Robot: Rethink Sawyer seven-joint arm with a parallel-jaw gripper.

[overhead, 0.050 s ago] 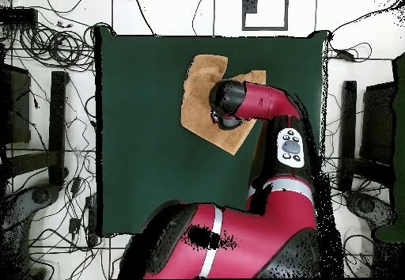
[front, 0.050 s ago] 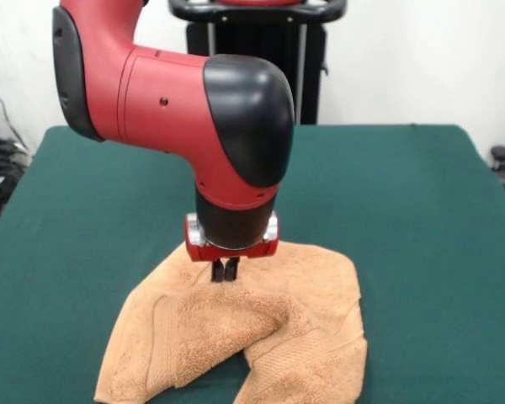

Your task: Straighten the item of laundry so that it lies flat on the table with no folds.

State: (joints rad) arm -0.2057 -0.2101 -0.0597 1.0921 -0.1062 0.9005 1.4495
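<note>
The item of laundry, a peach terry towel (front, 0.050 s ago: 261, 332), lies crumpled on the green table (front, 0.050 s ago: 421, 219). It is bent into an upside-down V with thick folds and a gap at its front edge. My gripper (front, 0.050 s ago: 225, 271) hangs straight down over the towel's back middle, its two black fingers pressed together and their tips right at the cloth. I cannot tell if any fabric is pinched between them. In the overhead view the towel (overhead, 0.050 s ago: 198, 103) shows near the table's (overhead, 0.050 s ago: 142, 134) top edge, and the arm's wrist hides the gripper.
The red and black arm (front, 0.050 s ago: 194, 109) reaches over the back of the table. A black stand (front, 0.050 s ago: 257, 50) rises behind the table. Cables and dark equipment (overhead, 0.050 s ago: 47, 71) lie on the floor around it.
</note>
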